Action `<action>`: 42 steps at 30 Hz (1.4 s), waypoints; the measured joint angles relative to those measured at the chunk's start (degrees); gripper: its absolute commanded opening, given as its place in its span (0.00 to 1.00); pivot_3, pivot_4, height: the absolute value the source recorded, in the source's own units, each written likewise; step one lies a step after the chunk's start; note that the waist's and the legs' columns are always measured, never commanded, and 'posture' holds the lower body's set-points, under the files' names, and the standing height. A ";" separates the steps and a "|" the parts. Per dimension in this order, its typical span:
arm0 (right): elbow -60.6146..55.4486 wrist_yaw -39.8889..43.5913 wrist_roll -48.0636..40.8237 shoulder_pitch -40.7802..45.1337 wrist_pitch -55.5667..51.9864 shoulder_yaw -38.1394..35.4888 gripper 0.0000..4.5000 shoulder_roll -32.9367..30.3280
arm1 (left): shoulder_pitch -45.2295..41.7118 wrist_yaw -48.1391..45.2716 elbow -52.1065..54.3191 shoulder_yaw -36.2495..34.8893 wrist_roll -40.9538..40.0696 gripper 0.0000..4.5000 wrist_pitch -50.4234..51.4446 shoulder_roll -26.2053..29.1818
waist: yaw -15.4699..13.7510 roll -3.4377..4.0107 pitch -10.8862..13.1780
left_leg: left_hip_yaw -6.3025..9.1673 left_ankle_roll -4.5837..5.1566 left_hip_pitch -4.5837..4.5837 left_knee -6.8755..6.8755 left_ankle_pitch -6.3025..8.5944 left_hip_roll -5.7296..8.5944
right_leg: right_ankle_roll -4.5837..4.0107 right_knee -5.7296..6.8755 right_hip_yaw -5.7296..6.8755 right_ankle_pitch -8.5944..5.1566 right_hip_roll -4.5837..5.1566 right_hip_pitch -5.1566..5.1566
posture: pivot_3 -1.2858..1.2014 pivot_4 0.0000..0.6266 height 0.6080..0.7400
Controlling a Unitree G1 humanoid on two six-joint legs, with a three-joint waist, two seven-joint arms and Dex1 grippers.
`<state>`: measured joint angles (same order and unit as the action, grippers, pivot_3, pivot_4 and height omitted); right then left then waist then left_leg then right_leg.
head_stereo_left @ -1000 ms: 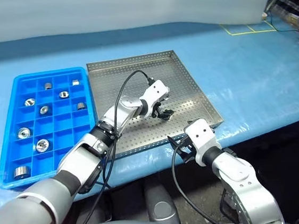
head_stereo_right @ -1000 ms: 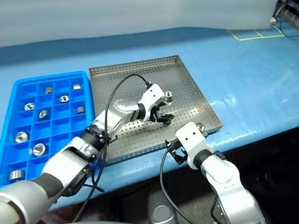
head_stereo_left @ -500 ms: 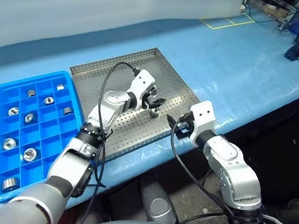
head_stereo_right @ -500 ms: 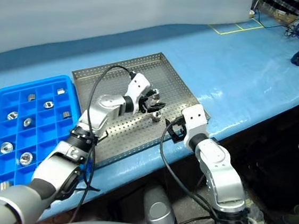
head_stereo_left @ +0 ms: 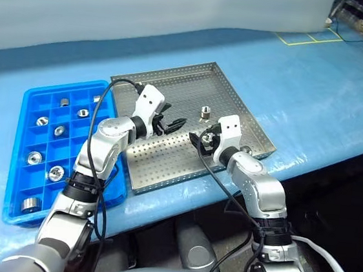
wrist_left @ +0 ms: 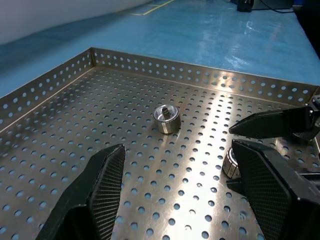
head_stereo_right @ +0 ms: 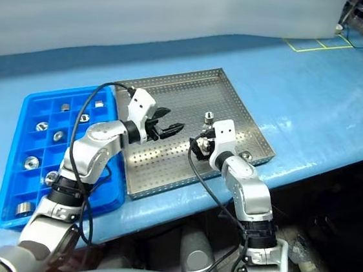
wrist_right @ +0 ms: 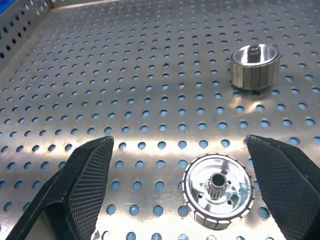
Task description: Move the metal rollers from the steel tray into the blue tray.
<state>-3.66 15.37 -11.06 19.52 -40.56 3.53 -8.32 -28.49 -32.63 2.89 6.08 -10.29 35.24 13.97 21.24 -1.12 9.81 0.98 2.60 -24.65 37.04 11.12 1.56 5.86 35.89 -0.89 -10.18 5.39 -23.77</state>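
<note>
The steel tray [head_stereo_left: 174, 86] lies mid-table with three metal rollers on its perforated floor. One roller [head_stereo_left: 205, 111] stands alone toward the far side, also seen as roller [wrist_left: 166, 119]. A flat toothed roller [wrist_right: 217, 189] lies between the fingers of my open right gripper [wrist_right: 178, 142], untouched and nearer one finger. A third roller [head_stereo_left: 246, 149] rests near the tray's right front corner. My left gripper [head_stereo_left: 170, 123] hovers open and empty over the tray's left part. The blue tray [head_stereo_left: 28, 103] sits to the left with several rollers in its compartments.
Blue cloth covers the table [head_stereo_left: 316, 92], whose front edge runs just past the steel tray's near rim. Black cables loop from both wrists over the trays. Yellow tape marks [head_stereo_left: 302, 38] lie far right.
My right gripper has come forward from the table's front edge to over the steel tray, around a roller. My left gripper has drawn back leftward and up, empty. The camera view has shifted.
</note>
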 measured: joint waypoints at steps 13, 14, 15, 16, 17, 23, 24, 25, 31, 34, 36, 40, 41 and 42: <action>1.40 -1.47 2.68 0.19 -1.00 1.32 0.38 -0.27 | 2.77 -1.48 5.20 0.31 -2.06 0.83 2.76 3.72 | -3.25 0.09 0.02 | -0.01 -0.01 -0.01 0.00 0.00 -0.01 | -0.08 0.01 -0.01 -0.02 -0.02 -0.05 | 0.39 0.24 1.00; 1.23 -1.49 2.75 0.19 -1.00 1.53 0.38 -0.27 | 3.25 -1.87 6.05 0.36 -2.17 0.83 3.20 4.61 | -3.34 0.09 0.02 | -0.01 -0.01 -0.02 -0.01 0.00 -0.01 | -0.09 0.02 -0.01 -0.03 -0.02 -0.06 | 0.39 0.24 1.00; 0.93 -1.45 2.77 0.17 -1.00 1.74 0.38 -0.25 | 3.63 -2.26 6.89 0.36 -2.31 0.83 3.34 5.44 | -3.41 0.11 0.04 | -0.01 -0.01 -0.03 -0.01 0.00 -0.01 | -0.11 0.02 -0.01 -0.04 -0.02 -0.08 | 0.39 0.24 1.00; 0.36 -1.35 2.74 0.17 -1.00 2.04 0.38 -0.22 | 4.06 -2.46 7.94 0.33 -2.47 0.83 3.53 6.38 | -3.50 0.13 0.05 | -0.01 -0.01 -0.03 -0.02 0.00 -0.01 | -0.13 0.03 -0.01 -0.05 -0.02 -0.09 | 0.39 0.24 1.00; -0.67 -0.94 2.63 0.18 -1.01 2.44 0.38 -0.15 | 4.83 -2.54 9.67 0.01 -2.67 0.83 4.06 7.57 | -3.49 0.14 0.05 | -0.01 -0.03 -0.04 -0.03 0.01 -0.02 | -0.15 0.03 -0.01 -0.06 -0.02 -0.11 | 0.40 0.24 1.00; -7.83 0.87 1.39 2.85 -1.36 4.14 0.38 0.97 | 12.38 -1.75 20.22 -8.58 -4.03 0.83 8.34 17.02 | -3.84 0.23 0.11 | 0.06 -0.10 -0.01 -0.07 0.04 -0.09 | -0.29 0.14 0.01 -0.15 -0.11 -0.22 | 0.42 0.24 1.00; -8.41 1.05 1.11 3.66 -1.38 4.22 0.38 1.33 | 13.75 -1.62 21.88 -10.37 -4.58 0.83 8.99 17.95 | -4.22 0.23 0.11 | 0.09 -0.11 -0.02 -0.07 0.04 -0.10 | -0.31 0.13 0.03 -0.16 -0.11 -0.21 | 0.43 0.24 1.00; -8.80 1.54 0.51 4.73 -1.39 4.48 0.38 1.87 | 15.50 -1.63 23.93 -12.31 -5.30 0.83 9.68 18.84 | -4.61 0.23 0.11 | 0.09 -0.13 -0.02 -0.08 0.05 -0.10 | -0.32 0.12 0.03 -0.16 -0.12 -0.21 | 0.43 0.24 1.00; -6.55 6.57 -2.67 9.79 -1.13 9.03 0.38 5.84 | 25.84 -1.10 34.98 -21.30 -7.89 0.83 13.17 23.04 | -7.81 0.26 0.12 | 0.15 -0.24 0.00 -0.12 0.12 -0.11 | -0.82 0.11 0.12 -0.14 -0.12 -0.36 | 0.47 0.24 1.00; -0.11 8.40 -2.48 12.52 0.56 12.49 0.38 8.81 | 29.43 1.08 37.94 -25.08 -8.45 0.83 14.60 22.32 | -10.17 0.26 0.13 | 0.17 -0.29 -0.02 -0.13 0.12 -0.14 | -0.87 0.14 0.15 -0.14 -0.15 -0.61 | 0.49 0.24 1.00; 5.08 9.24 -2.31 14.16 2.67 13.79 0.38 11.29 | 31.18 3.03 38.85 -26.77 -8.83 0.83 15.37 20.82 | -11.88 0.27 0.13 | 0.16 -0.32 -0.01 -0.13 0.12 -0.13 | -0.94 0.14 0.16 -0.08 -0.14 -0.61 | 0.50 0.24 1.00; 13.86 10.71 -1.95 18.44 6.89 14.03 0.38 13.93 | 35.03 5.05 40.08 -26.69 -9.14 0.83 15.83 18.47 | -14.76 0.26 0.13 | 0.12 -0.58 -0.03 -0.12 0.26 -0.12 | -1.04 0.10 0.17 -0.05 -0.11 -0.62 | 0.51 0.24 1.00; 16.56 10.95 -1.51 19.94 8.44 13.97 0.38 14.48 | 35.72 5.46 40.33 -26.39 -9.36 0.83 15.83 17.65 | -15.57 0.25 0.12 | 0.13 -0.63 -0.02 -0.11 0.28 -0.13 | -1.11 0.10 0.19 -0.06 -0.11 -0.61 | 0.51 0.24 1.00; 18.29 11.03 -1.23 20.62 9.53 13.92 0.38 14.89 | 36.06 5.74 40.40 -25.94 -9.54 0.83 15.82 17.53 | -16.08 0.23 0.11 | 0.14 -0.66 -0.02 -0.11 0.27 -0.14 | -1.16 0.10 0.22 -0.05 -0.12 -0.61 | 0.51 0.24 1.00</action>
<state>14.63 26.41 -12.29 40.15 -31.03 17.45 6.57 7.58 -26.89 43.29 -19.86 -19.84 51.06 31.50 5.16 -0.89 9.91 1.12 1.94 -24.67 36.92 11.39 1.42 4.70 35.99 -0.67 -10.23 5.27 -24.39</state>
